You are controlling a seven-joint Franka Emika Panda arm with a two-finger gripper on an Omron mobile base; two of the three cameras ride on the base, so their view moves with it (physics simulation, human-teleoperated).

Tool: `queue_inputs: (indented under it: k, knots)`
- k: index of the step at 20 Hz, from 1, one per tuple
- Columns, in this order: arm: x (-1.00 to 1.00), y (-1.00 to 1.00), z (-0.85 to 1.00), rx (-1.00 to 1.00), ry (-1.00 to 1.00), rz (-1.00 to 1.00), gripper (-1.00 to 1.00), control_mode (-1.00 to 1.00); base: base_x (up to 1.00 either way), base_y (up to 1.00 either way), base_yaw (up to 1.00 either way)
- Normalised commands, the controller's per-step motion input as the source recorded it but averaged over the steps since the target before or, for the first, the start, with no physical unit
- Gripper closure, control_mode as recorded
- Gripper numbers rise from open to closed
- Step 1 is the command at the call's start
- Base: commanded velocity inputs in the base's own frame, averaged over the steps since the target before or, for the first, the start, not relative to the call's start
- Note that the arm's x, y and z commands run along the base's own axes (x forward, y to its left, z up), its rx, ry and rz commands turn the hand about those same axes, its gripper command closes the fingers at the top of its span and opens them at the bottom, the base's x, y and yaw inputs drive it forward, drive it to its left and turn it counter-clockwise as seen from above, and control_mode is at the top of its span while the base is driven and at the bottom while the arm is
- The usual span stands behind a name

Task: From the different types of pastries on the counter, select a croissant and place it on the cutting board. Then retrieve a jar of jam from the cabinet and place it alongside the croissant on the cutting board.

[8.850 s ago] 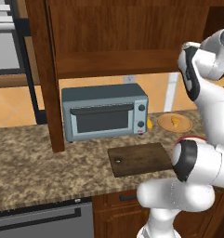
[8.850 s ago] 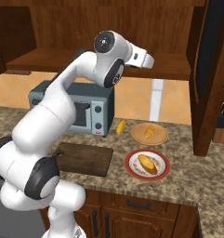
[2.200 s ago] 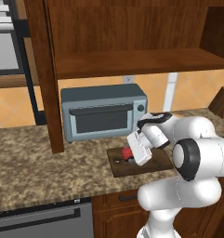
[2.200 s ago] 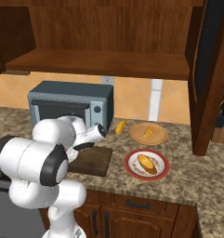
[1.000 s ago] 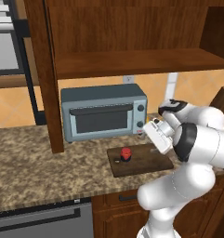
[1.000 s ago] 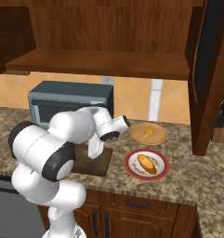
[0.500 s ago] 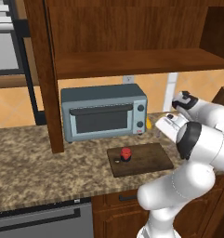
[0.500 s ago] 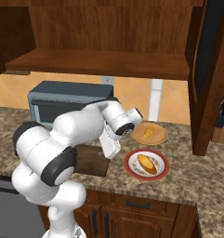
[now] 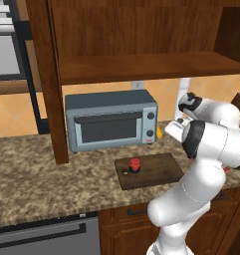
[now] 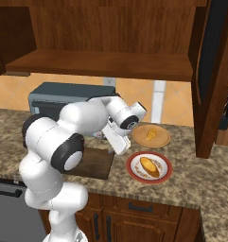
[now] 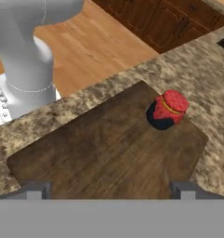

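On one cutting board stands one jar of jam.

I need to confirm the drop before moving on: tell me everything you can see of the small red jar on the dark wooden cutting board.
The small red jar is squat and rounded, with a thin yellowish band below its red top. It stands upright on the dark brown wooden cutting board, near the end with the small round hole. Only the board touches it. The open gripper is drawn back and clear of it. No pastry lies on the board beside it.
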Motion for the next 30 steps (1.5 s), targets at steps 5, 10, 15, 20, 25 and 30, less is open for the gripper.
queue_inputs:
  k: [5, 10, 15, 20, 25, 30]
  knots:
    - [0.17, -0.56, 0.00, -0.07, -0.25, 0.20, -1.00, -1.00, 0.00, 0.00, 0.00]
    - [0.40, -0.59, 0.00, -0.05, -0.26, 0.21, -1.00, -1.00, 0.00, 0.00, 0.00]
    - [0.12, -0.38, -0.13, -0.10, -0.34, 0.29, -1.00, -1.00, 0.00, 0.00, 0.00]
    - [0.02, -0.05, -0.28, -0.24, -0.57, 0.30, -1.00, -1.00, 0.00, 0.00, 0.00]
    - [0.03, -0.23, -0.12, -0.12, -0.30, 0.28, -1.00, -1.00, 0.00, 0.00, 0.00]
    - [0.57, -0.52, -0.05, 0.00, 0.00, 0.21, -1.00, -1.00, 0.00, 0.00, 0.00]
